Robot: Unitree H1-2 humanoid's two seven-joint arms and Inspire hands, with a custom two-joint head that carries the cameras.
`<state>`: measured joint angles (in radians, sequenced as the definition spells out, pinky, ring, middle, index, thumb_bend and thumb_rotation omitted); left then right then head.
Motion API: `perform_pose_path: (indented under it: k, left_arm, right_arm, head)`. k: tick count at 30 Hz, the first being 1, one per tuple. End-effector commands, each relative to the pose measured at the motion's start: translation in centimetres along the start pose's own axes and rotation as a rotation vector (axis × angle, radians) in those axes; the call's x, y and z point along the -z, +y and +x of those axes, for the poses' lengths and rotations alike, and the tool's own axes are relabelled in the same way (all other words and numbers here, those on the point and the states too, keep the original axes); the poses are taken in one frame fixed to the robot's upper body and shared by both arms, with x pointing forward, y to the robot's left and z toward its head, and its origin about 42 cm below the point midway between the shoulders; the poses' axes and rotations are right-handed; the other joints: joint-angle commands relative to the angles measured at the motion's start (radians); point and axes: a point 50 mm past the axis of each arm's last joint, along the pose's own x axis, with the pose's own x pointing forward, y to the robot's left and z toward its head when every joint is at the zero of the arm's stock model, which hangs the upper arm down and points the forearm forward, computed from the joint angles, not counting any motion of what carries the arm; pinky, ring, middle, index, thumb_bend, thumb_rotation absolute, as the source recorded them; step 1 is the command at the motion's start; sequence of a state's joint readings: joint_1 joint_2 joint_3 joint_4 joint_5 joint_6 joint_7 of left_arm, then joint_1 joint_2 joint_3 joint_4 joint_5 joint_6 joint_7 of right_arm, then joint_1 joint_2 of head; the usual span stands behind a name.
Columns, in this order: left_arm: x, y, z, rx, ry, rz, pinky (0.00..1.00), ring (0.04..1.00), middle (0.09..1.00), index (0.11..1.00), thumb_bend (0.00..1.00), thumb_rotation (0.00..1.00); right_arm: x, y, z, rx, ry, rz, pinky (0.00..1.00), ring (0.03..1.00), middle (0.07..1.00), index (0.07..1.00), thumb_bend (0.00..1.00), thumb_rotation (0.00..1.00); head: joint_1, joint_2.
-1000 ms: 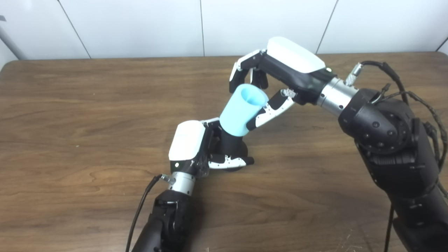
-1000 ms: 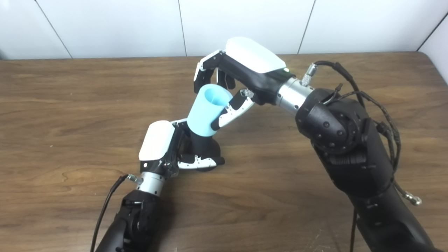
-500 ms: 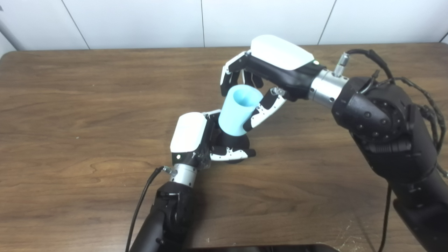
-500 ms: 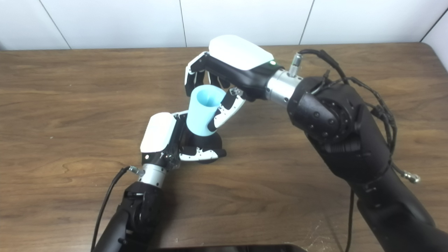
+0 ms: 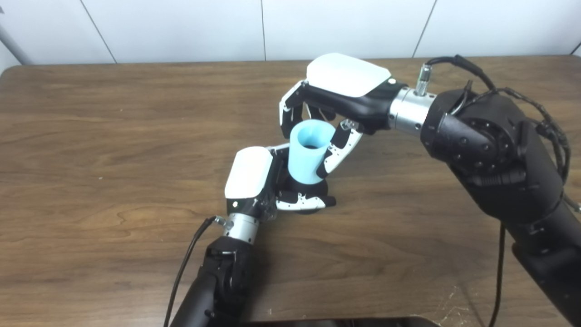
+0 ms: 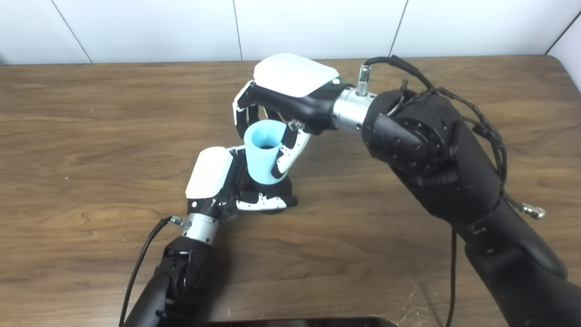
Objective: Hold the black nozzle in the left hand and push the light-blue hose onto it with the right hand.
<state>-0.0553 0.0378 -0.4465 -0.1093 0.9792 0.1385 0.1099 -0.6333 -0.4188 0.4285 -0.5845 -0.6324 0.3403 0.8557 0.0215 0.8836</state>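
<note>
Blue hose (image 5: 308, 154) stood near upright, open end up, lower end seated over black nozzle (image 5: 307, 187). Right hand (image 5: 338, 97) came over top, fingers (image 5: 287, 119) and thumb wrapped round hose. Left hand (image 5: 256, 184) low on wooden table (image 5: 113, 150), fingers closed round nozzle base. Both hands close together, mid-table.

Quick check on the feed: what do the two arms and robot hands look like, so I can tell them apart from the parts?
Both arms are matte black. Each robot hand, left and right, has a glossy white back cover, black-and-white fingers and a silver wrist ring. Black cables run along both arms.
</note>
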Motion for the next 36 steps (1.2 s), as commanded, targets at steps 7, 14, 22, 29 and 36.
perform_pose_path:
  k: [7, 14, 22, 29, 36]
  left_arm:
    - [0.7, -0.8, -0.6, 0.055, 0.042, 0.021, 0.60, 0.550, 0.429, 0.506, 0.52, 0.00]
    - [0.8, -0.9, -0.6, 0.054, 0.041, 0.025, 0.60, 0.564, 0.443, 0.503, 0.52, 0.00]
    - [0.9, -0.9, -0.6, 0.055, 0.043, 0.021, 0.62, 0.564, 0.436, 0.504, 0.52, 0.00]
    - [1.0, -0.9, -0.6, 0.052, 0.049, 0.011, 0.61, 0.561, 0.426, 0.504, 0.52, 0.00]
    - [1.2, -0.9, -0.6, 0.053, 0.058, 0.007, 0.60, 0.559, 0.419, 0.504, 0.52, 0.00]
  right_arm:
    - [-0.2, -1.1, -0.3, 0.081, -0.042, -0.042, 0.50, 0.626, 0.723, 0.701, 0.99, 0.07]
    - [0.1, -2.0, -1.2, 0.115, -0.008, -0.002, 0.52, 0.677, 0.842, 0.803, 1.00, 0.14]
    - [0.5, -2.4, -2.4, 0.147, -0.003, -0.023, 0.62, 0.744, 0.839, 0.826, 1.00, 0.22]
    - [0.9, -1.2, -4.9, 0.172, 0.002, -0.084, 0.69, 0.815, 0.834, 0.814, 0.82, 0.40]
    - [0.5, 1.1, -7.1, 0.203, -0.023, -0.168, 0.84, 0.887, 0.878, 0.827, 0.66, 0.68]
  head:
    - [-0.001, 0.001]
    - [-0.003, 0.000]
    - [-0.002, -0.005]
    - [0.004, -0.010]
    - [0.009, -0.020]
